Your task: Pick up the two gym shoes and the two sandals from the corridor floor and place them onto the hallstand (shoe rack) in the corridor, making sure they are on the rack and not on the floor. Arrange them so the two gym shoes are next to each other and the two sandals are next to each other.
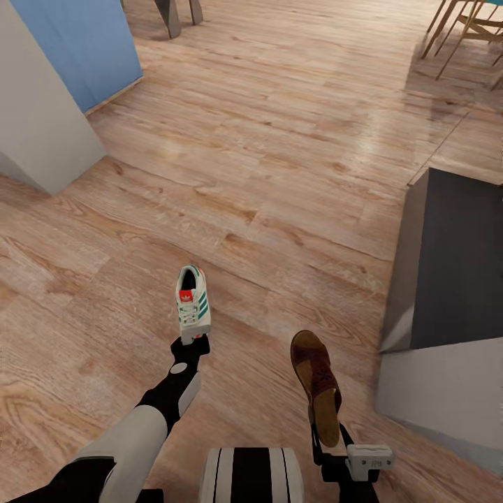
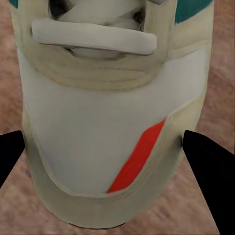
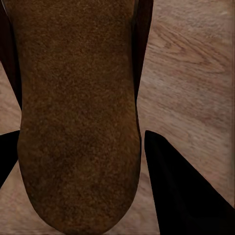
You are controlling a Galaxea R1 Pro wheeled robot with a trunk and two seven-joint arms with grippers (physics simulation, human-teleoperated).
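Holding one gym shoe (image 1: 192,306) at its near end, the left gripper (image 1: 190,342) keeps it above the corridor floor (image 1: 279,175). Long axis runs away from the robot, roughly straight ahead in the head view; red-orange patch and green stripes face up. Left wrist view: black fingers (image 2: 208,166) sit against both sides of the shoe's rounded end (image 2: 112,142), pinching it.

Right gripper (image 1: 328,447) pinches one sandal (image 1: 318,388) at its near end. Long axis also runs forward, leaning slightly toward the robot's left at the far tip; tan footbed nearer the gripper, dark brown strap at the far end. Right wrist view: brown footbed (image 3: 78,112) between two dark fingers (image 3: 181,191), floor planks beyond.

Count: one gym shoe, one sandal, both in hand, well apart from each other.

Grey unit with a dark flat top (image 1: 454,265) stands at the robot's right. White and blue wall panels (image 1: 63,84) far left. Chair legs (image 1: 454,35) far right.
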